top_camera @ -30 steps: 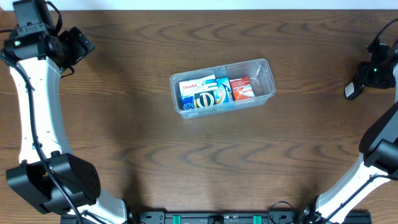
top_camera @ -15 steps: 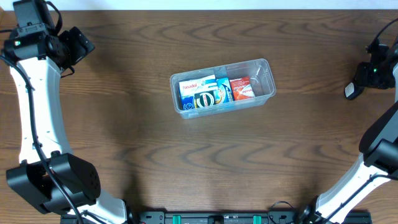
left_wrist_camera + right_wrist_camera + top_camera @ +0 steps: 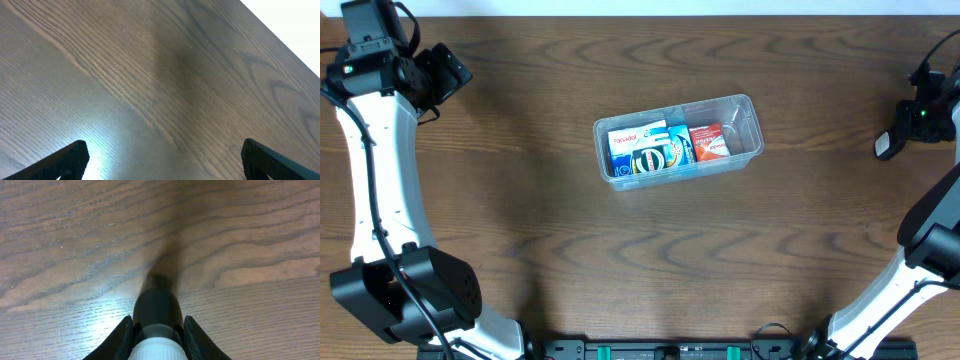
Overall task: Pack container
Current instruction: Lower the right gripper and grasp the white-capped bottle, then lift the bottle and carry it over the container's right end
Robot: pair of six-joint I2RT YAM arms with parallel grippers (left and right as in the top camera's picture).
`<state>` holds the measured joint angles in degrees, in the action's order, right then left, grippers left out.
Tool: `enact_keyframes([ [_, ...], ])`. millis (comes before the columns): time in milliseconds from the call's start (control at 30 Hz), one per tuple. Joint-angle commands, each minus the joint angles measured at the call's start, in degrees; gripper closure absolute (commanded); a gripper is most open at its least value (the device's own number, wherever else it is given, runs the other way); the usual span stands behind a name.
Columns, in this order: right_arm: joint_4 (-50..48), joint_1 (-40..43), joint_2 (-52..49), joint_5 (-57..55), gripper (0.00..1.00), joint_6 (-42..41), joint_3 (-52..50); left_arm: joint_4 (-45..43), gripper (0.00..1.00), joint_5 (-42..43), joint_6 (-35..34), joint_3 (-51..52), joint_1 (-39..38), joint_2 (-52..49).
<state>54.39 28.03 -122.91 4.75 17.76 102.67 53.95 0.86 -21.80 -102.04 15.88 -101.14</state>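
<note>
Appearing only overhead, the container (image 3: 751,120) holds boxes (image 3: 665,148); wrist views show table (image 3: 150,75).

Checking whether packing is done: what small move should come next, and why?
Probably closing the right gripper on the black bottle: the container holds several boxes, the bottle is still outside it, and the left gripper and right gripper sit at far edges.

One clear container (image 3: 756,125) sits on one wooden table (image 3: 620,250). It holds three small boxes: one white-and-blue box (image 3: 624,138), one blue box (image 3: 660,153), one red box (image 3: 710,140).
</note>
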Motion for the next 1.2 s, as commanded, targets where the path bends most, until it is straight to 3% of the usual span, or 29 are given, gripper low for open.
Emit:
enact_keyframes([
  [0,0.0,0.4,-1.0,1.9,0.75,-0.1,0.6,0.2,0.02,-0.7,0.4,-0.1,0.1,-0.1],
  [200,1.3,-0.6,-0.6,2.4,0.82,-0.2,2.8,0.2,0.02,-0.7,0.4,-0.1,0.1,-0.1],
  [367,7.7,-3.3,-0.3,2.4,0.83,-2.2,10.3,0.2,0.02,-0.7,0.4,-0.1,0.1,-0.1],
  [733,20.3,-17.2,-0.3,2.9,0.82,-6.3,28.9,0.2,0.02,-0.7,0.4,-0.1,0.1,-0.1],
  [1167,18.1,-34.2,-0.3,1.0,0.83,-7.5,30.1,0.2,0.02,-0.7,0.4,-0.1,0.1,-0.1],
])
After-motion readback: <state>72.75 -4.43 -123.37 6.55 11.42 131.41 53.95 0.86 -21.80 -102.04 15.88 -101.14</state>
